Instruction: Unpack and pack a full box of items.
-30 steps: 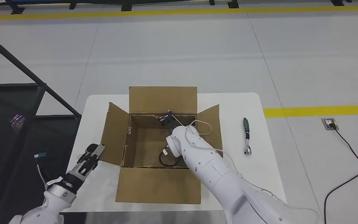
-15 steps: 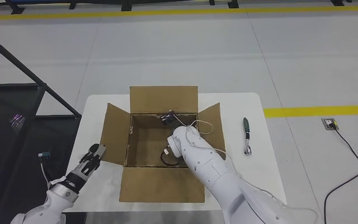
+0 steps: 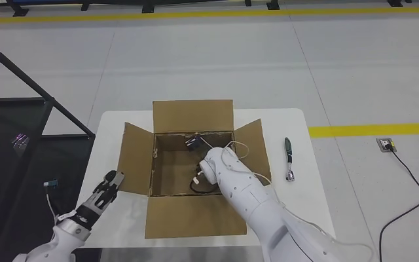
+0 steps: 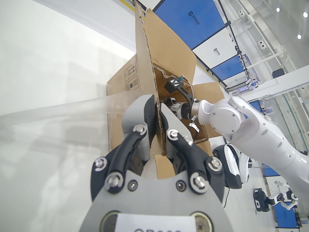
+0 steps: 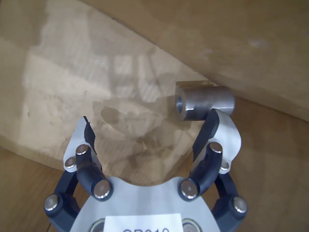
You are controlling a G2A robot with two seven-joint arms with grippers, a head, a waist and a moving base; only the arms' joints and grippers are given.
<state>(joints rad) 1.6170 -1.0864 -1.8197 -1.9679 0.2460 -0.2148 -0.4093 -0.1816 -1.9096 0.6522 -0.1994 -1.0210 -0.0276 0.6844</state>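
Unpack early: tool out on surface, metal sleeve in box. R fingers apart; L fingers clamp flap.

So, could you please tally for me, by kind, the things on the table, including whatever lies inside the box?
cardboard box: 1
metal bushing, inside the box: 1
green-handled tool, beside the box: 1
Total: 3
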